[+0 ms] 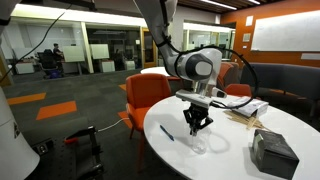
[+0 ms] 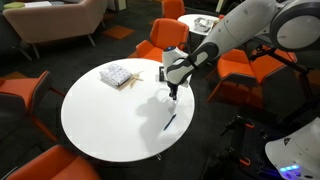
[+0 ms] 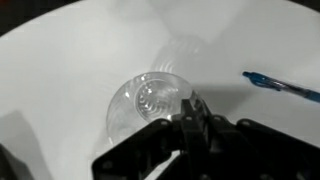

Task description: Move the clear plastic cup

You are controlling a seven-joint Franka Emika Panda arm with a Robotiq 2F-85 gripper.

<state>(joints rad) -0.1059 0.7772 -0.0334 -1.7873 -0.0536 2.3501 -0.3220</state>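
Observation:
The clear plastic cup [image 3: 146, 99] shows in the wrist view as a faint round outline with ringed glints, just left of my fingertips. My gripper [image 3: 188, 106] has its two fingers pressed together on the cup's right rim. In an exterior view the gripper [image 1: 196, 126] hangs a little above the round white table [image 1: 230, 160], with a faint trace of the cup [image 1: 197, 142] under it. In an exterior view the gripper [image 2: 174, 93] is over the table's right part, and the cup is too faint to make out.
A thin blue pen [image 3: 280, 87] lies on the table beside the cup; it shows in both exterior views [image 1: 166, 132] [image 2: 169, 123]. A dark box [image 1: 272, 150] and papers [image 1: 245, 108] [image 2: 118, 75] sit on the table. Orange chairs [image 1: 145, 95] surround it.

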